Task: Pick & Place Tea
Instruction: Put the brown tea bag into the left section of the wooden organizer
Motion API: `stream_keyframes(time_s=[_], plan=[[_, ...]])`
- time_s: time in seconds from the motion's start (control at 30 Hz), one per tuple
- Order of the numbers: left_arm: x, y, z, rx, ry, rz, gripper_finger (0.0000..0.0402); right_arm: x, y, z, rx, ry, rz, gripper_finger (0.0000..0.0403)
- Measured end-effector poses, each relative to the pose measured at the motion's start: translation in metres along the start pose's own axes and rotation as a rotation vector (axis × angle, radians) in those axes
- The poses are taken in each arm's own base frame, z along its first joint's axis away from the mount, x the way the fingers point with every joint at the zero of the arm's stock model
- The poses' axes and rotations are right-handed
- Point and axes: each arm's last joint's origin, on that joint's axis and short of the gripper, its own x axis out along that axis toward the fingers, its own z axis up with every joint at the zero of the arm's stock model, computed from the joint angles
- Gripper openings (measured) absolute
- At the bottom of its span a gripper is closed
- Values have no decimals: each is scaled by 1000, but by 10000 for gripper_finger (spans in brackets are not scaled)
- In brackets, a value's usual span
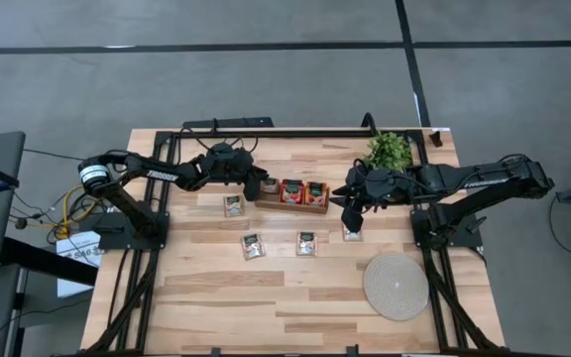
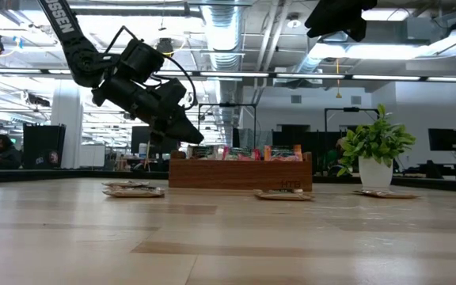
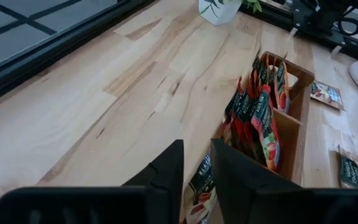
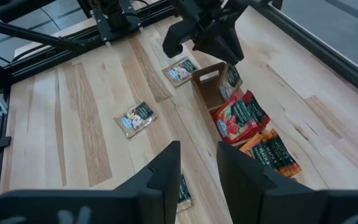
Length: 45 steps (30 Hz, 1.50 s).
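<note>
A wooden box (image 1: 290,193) at the table's far middle holds upright red tea sachets (image 3: 260,106). My left gripper (image 3: 197,171) is open, slanting down over the box's left end compartment. A sachet (image 3: 201,183) stands there, showing in the gap between the fingers. Several more sachets lie flat on the table: one (image 1: 233,205) near the box's left end, two (image 1: 254,246) (image 1: 306,243) nearer the front, one (image 1: 352,235) under my right gripper. My right gripper (image 1: 349,205) hangs open well above the table, with nothing between its fingers (image 4: 166,168). My left gripper has a finger on either side of the top of the sachet (image 3: 201,183) in the box's left end compartment, slanting down from the table's left. I cannot tell whether the fingers touch it.
A potted plant (image 1: 390,151) stands at the far right, behind the box's right end. A round woven mat (image 1: 397,286) lies at the front right. The front half of the wooden table (image 1: 266,307) is mostly bare board.
</note>
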Motion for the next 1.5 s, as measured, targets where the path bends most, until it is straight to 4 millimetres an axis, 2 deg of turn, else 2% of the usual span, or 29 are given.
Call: stream_keyframes(time_s=[0.13,0.23,0.43,0.57,0.7,0.83,1.03,1.37,1.5], plan=[[-2,0,4,7,-21,23,74,0,0,0,0,0,0,97],[-11,-3,15,28,-70,38,74,0,0,0,0,0,0,97],[-48,-13,33,57,-55,75,74,0,0,0,-3,0,0,97],[-82,-20,31,31,79,92,74,0,0,0,-15,0,0,97],[-113,-24,18,-59,240,128,74,0,0,0,-28,0,0,97],[-129,-25,6,-152,369,169,74,0,0,0,-45,0,0,97],[-123,-23,-1,-219,439,196,74,0,0,0,-69,0,-1,97],[-80,-12,-13,-227,487,214,74,0,0,0,-72,1,1,97],[-70,-10,-18,-236,511,201,74,0,0,0,-73,1,1,97]])
